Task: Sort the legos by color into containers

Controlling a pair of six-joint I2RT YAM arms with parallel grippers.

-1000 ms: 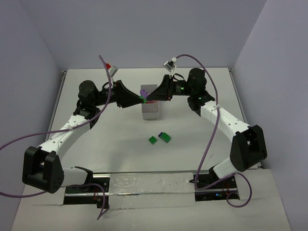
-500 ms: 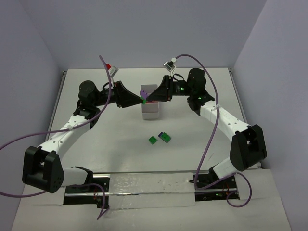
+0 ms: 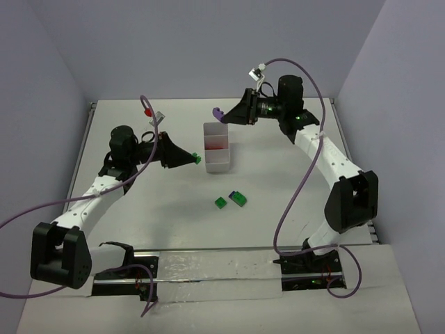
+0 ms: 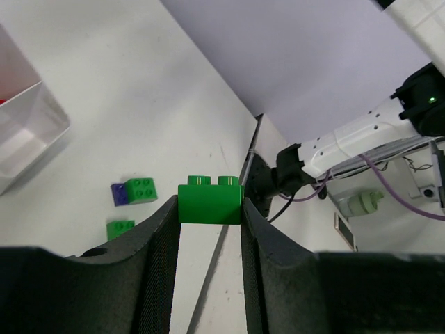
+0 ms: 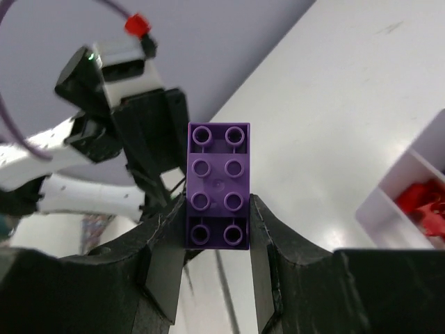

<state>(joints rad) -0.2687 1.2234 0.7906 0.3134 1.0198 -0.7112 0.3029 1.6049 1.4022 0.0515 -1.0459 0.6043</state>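
Observation:
My left gripper [image 3: 194, 159] is shut on a green lego [image 3: 199, 159] and holds it in the air just left of the white three-compartment tray [image 3: 217, 165]. In the left wrist view the green lego [image 4: 209, 203] sits clamped between the fingertips. My right gripper [image 3: 223, 114] is shut on a purple lego [image 3: 217, 112], held high behind the tray; in the right wrist view the purple lego [image 5: 218, 184] shows its studs. Red legos [image 3: 217, 144] lie in a middle-to-far compartment. A green lego [image 3: 220, 202] and a green-and-blue lego [image 3: 238, 198] lie on the table nearer than the tray.
The tray's corner shows in the left wrist view [image 4: 38, 132] and in the right wrist view [image 5: 389, 195]. The left arm's red-and-white cable connector [image 3: 147, 111] sticks up at the back left. Walls enclose the white table on three sides.
The two grippers were together over the tray on a joined purple-and-green piece. Now they have pulled apart: the left moved left with the green lego, the right moved back with the purple lego.

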